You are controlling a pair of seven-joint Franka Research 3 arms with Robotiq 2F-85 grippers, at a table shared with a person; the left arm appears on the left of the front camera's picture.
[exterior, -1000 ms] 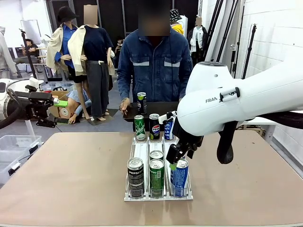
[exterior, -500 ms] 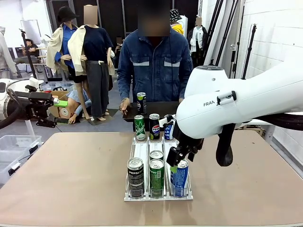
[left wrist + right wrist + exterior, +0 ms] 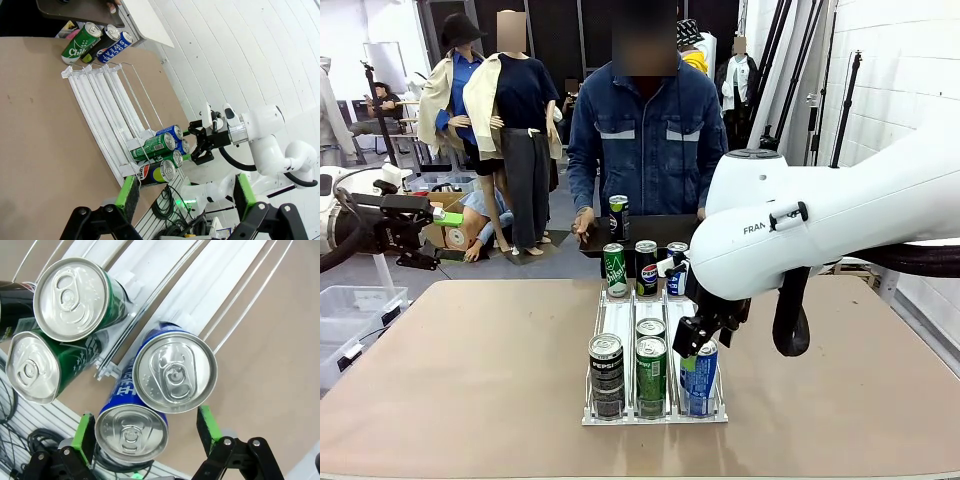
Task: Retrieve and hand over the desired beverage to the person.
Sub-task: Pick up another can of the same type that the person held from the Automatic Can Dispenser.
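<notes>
Front view: we find the right gripper [image 3: 698,338], jaws wide and empty, over an upright blue can [image 3: 700,380] at the front right of the rack [image 3: 617,315]; a black can [image 3: 606,372] reads PEPSI; the person [image 3: 645,135] stands opposite. Left wrist view: left gripper [image 3: 185,197] wide, empty; a rear can [image 3: 116,46] reads SWEAT. Right wrist view: green cans [image 3: 75,297] adjoin.

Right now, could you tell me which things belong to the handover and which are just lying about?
Job: person, rack, blue cans, right end effector.
Lying about: clear bin, cardboard box.

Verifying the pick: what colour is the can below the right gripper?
Blue can; right wrist view shows best.
</notes>
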